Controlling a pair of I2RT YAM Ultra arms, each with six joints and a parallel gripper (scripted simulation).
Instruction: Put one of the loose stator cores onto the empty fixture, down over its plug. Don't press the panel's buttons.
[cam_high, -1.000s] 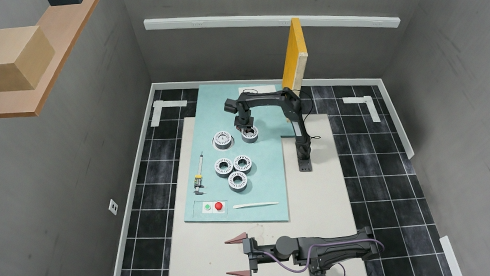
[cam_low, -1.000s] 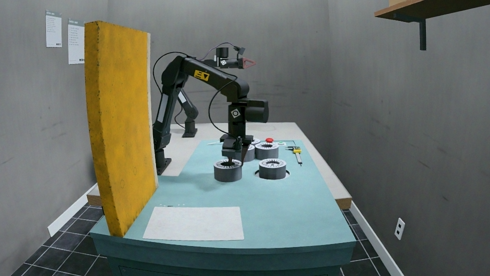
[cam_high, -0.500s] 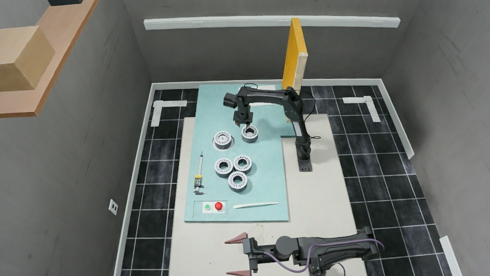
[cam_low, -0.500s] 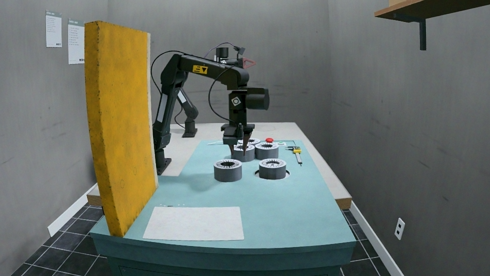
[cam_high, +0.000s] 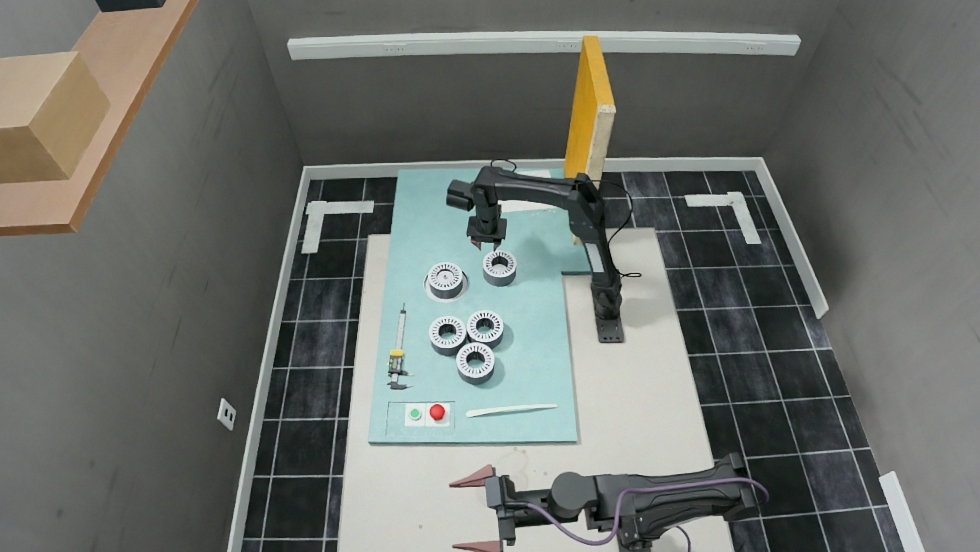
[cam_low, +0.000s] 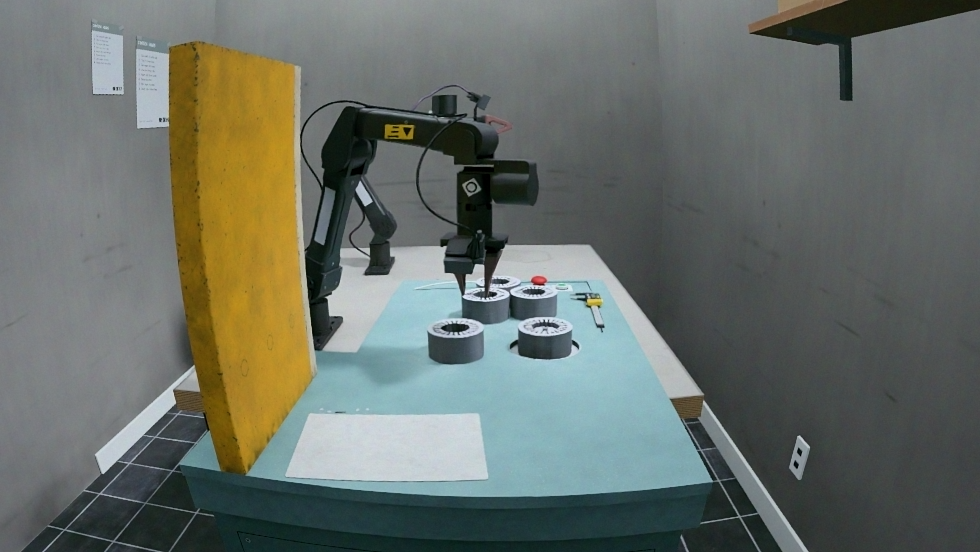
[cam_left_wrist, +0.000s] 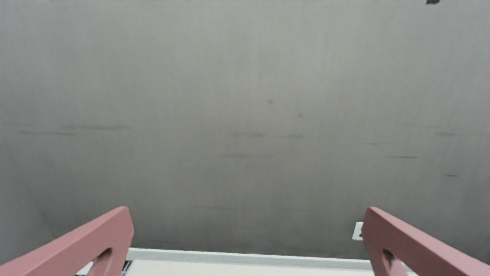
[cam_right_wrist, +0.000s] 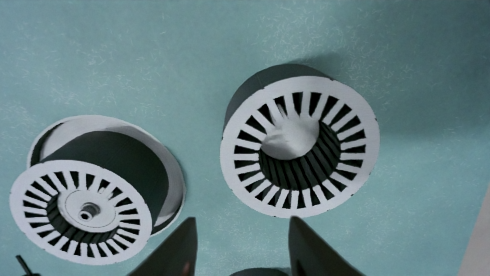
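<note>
Right wrist view: the right gripper (cam_high: 486, 245) (cam_low: 473, 293) (cam_right_wrist: 243, 228) is partly open and holds nothing. Near its fingers, one stator core (cam_high: 499, 275) (cam_low: 455, 346) (cam_right_wrist: 361, 145) stands upright, with a pale surface inside its bore. Beside it, another core (cam_high: 445, 288) (cam_low: 544, 344) (cam_right_wrist: 125, 155) sits within a white ring (cam_high: 464, 291) (cam_low: 576, 349) (cam_right_wrist: 178, 175).

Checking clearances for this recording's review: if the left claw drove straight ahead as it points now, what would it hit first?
Probably the gray wall; nothing shows between it and the left claw, though depth is hard to judge.
</note>
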